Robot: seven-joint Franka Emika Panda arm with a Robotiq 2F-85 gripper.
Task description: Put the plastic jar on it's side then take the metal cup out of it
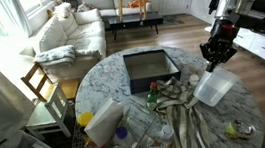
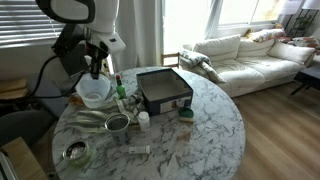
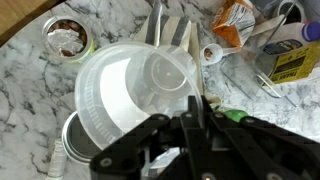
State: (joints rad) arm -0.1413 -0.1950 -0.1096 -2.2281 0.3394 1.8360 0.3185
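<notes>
The plastic jar (image 3: 118, 95) is a wide, whitish translucent tub above the marble table, and it leans a little in an exterior view (image 1: 213, 87). My gripper (image 3: 192, 108) is shut on its near rim, with one finger inside the mouth and one outside. It comes down on the jar from above in both exterior views (image 1: 214, 60) (image 2: 97, 72). Inside the jar lies a smaller round shape, the jar's own base (image 3: 166, 72), pale and blurred. In the exterior views the base inside is not discernible.
A flat round tin (image 3: 68, 38) lies beyond the jar, with a striped cloth beside it. A green bottle (image 3: 235, 117) lies close to my fingers. A dark tray (image 1: 150, 68) sits mid-table. A white jug (image 1: 103, 123) stands at the far edge. A round metal pot (image 2: 117, 123) stands near the jar.
</notes>
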